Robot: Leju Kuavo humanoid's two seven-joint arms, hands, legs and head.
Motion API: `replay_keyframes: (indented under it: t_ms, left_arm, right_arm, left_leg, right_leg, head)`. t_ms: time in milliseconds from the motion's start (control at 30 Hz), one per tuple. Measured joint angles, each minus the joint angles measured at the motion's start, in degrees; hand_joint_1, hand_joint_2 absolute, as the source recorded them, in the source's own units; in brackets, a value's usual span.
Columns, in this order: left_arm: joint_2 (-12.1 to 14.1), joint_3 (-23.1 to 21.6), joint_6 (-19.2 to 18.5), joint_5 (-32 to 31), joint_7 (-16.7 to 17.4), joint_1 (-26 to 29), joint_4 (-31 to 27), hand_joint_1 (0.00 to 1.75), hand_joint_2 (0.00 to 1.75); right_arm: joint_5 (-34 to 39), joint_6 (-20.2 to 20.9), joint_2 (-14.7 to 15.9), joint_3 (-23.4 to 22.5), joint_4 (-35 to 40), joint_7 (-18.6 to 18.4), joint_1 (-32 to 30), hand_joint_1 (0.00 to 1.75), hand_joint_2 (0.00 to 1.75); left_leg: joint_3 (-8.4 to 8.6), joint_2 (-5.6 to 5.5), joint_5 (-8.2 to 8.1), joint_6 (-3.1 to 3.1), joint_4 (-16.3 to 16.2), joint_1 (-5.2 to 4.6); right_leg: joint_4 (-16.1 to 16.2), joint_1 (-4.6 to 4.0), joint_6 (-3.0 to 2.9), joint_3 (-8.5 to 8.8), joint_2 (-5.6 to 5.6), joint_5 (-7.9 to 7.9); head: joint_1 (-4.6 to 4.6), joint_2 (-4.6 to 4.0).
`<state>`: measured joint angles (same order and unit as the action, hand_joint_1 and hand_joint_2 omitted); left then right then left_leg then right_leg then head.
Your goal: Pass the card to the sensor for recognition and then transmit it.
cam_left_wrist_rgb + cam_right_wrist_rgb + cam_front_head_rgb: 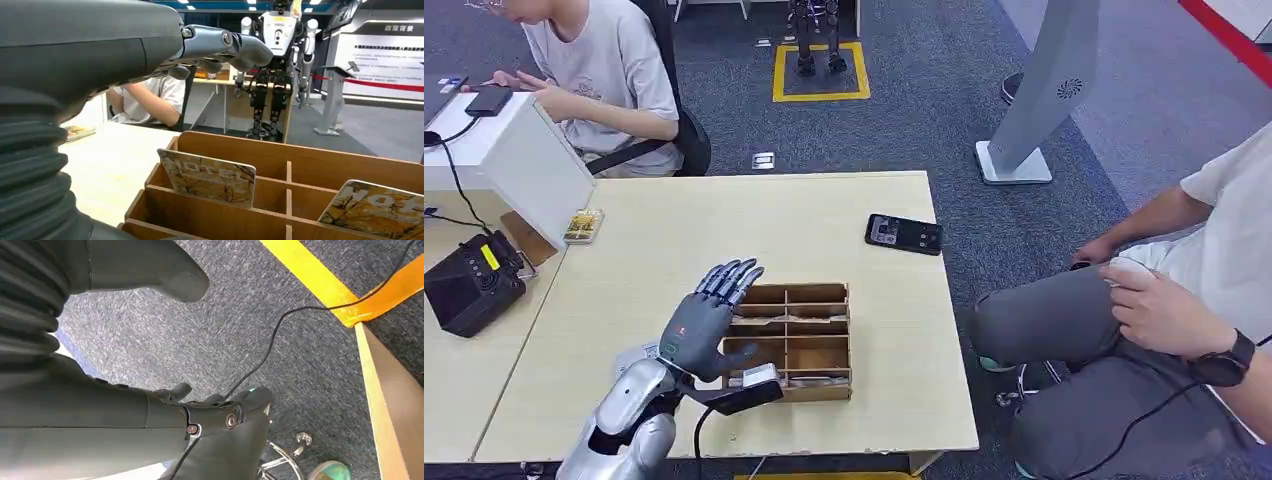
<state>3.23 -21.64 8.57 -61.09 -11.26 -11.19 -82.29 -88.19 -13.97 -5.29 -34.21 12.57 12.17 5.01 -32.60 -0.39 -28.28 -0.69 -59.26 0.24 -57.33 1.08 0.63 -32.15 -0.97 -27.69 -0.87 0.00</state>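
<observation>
A wooden divider box (799,340) stands near the table's front edge. Patterned cards lean in its compartments: one card (207,177) in a slot close to my left hand and another card (380,207) further along. My left hand (707,320) hovers over the box's left side with its fingers (220,45) stretched out and apart, holding nothing. A black flat device (903,233) lies on the table beyond the box. My right hand (200,415) hangs over grey carpet beside the table, thumb (185,282) apart from the fingers, nothing in it.
A white box (509,155) and a black unit (469,285) sit on the left table, with a small card pack (583,226) nearby. One person sits behind the table at the back left (604,80), another at the right (1164,310). A cable (280,340) crosses the carpet.
</observation>
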Motion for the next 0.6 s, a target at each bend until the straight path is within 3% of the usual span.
replay_keyframes:
  t_ms: [600]
  left_arm:
    - [-0.02, 0.0, -0.02, -0.13, 0.0, 0.0, 0.46, 0.0, 1.75]
  right_arm:
    - [0.0, 0.0, -0.02, 0.11, 0.0, -0.02, 0.0, 0.0, 1.75]
  left_leg:
    - [0.0, 0.0, 0.0, 0.0, 0.0, 0.0]
  right_leg:
    - [0.0, 0.0, 0.0, 0.0, 0.0, 0.0]
  head:
    - [0.02, 0.0]
